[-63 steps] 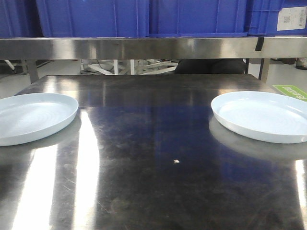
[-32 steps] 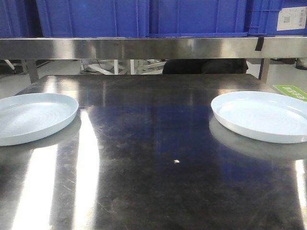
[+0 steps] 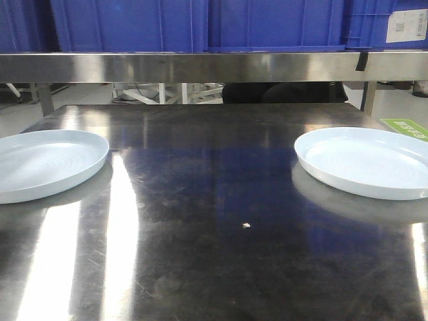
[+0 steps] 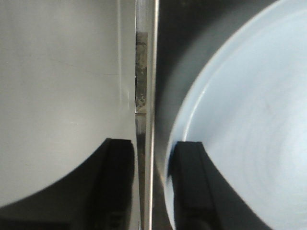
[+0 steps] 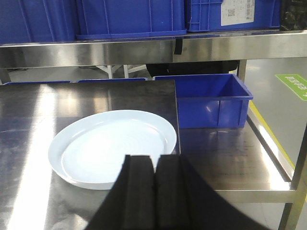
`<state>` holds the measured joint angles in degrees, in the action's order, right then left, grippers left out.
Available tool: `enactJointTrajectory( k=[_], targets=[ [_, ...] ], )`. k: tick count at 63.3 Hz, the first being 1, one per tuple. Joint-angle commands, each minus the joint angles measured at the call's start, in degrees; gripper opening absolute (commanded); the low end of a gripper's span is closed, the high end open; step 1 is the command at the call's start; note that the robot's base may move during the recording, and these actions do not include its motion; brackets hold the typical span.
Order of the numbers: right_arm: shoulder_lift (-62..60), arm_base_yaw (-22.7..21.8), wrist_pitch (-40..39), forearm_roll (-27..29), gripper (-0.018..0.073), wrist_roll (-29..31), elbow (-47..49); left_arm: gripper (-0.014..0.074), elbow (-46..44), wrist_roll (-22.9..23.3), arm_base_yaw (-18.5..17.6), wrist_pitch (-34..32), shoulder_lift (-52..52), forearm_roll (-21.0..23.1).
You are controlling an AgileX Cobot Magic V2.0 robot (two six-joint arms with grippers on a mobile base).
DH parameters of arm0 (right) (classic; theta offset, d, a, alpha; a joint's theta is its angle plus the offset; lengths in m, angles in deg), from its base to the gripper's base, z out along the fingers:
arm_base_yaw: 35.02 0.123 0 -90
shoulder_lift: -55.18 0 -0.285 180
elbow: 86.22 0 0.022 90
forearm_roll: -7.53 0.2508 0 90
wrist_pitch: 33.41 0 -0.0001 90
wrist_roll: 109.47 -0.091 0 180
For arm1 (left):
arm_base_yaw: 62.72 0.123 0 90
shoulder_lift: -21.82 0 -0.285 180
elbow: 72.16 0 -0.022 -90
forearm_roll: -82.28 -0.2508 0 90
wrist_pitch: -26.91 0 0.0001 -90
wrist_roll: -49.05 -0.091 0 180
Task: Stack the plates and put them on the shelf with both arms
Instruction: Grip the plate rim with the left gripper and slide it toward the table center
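Left claw (image 4: 152,153) hangs low, fingers partly open astride the left edge of the desk (image 3: 214,221), beside the left plate (image 3: 47,164). Right claw (image 5: 144,160), pressed closed and empty, hovers before the right plate (image 3: 368,160) at the right edge. Both plates lie flat, glossy and pale.

The dark, scratched steel tabletop (image 3: 214,267) in front of me is carrying two pale bluish-white plates, well apart. The left plate (image 3: 47,164) is lying flat by its left edge and the right plate (image 3: 368,160) is lying flat by its right edge. A tiny white speck (image 3: 246,225) is sitting on the bare metal between them. Beyond the far edge, the shelf (image 3: 200,67) is bearing blue crates (image 3: 267,23). To my right, a lower steel tier (image 5: 230,163) is holding an open blue crate (image 5: 211,103).
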<state>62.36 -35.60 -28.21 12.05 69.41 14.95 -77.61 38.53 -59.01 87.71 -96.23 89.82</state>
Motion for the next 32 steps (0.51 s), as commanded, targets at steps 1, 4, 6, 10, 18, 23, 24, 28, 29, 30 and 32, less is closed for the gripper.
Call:
enactJointTrajectory(
  k=[1,4,6,10,18,23,24,28,29,30,32],
  targets=[
    [-1.09,0.11,-5.20,-0.46,0.0057,0.18,-0.07,0.0199,-1.73,-0.20,-0.26,0.79,2.91,0.72],
    [-1.09,0.11,-5.20,-0.46,0.0057,0.18,-0.07,0.0186,-1.73,-0.20,-0.26,1.21,2.91,0.72],
    [-1.09,0.11,-5.20,-0.46,0.0057,0.18,-0.07,0.0179,-1.73,-0.20,-0.26,1.34,2.91,0.72],
    [-1.09,0.11,-5.20,-0.46,0.0057,0.18,-0.07,0.0158,-1.73,-0.20,-0.26,2.04,2.91,0.72],
    [-1.09,0.11,-5.20,-0.46,0.0057,0.18,-0.07,0.0090,-1.73,-0.20,-0.26,3.07,2.91,0.83],
    [-1.09,0.11,-5.20,-0.46,0.0057,0.18,-0.07,0.0081,-1.73,-0.20,-0.26,3.18,2.91,1.09],
    [-1.09,0.11,-5.20,-0.46,0.0057,0.18,-0.07,0.0081,-1.73,-0.20,-0.26,3.16,2.91,1.26],
    [-1.09,0.11,-5.20,-0.46,0.0057,0.18,-0.07,0.0081,-1.73,-0.20,-0.26,3.59,2.91,2.10],
    [-1.09,0.11,-5.20,-0.46,0.0057,0.18,-0.07,0.0081,-1.73,-0.20,-0.26,3.73,2.91,2.13],
    [-1.09,0.11,-5.20,-0.46,0.0057,0.18,-0.07,0.0081,-1.73,-0.20,-0.26,3.74,2.91,2.29],
    [-1.09,0.11,-5.20,-0.46,0.0057,0.18,-0.07,0.0081,-1.73,-0.20,-0.26,4.01,2.91,2.53]
  ],
)
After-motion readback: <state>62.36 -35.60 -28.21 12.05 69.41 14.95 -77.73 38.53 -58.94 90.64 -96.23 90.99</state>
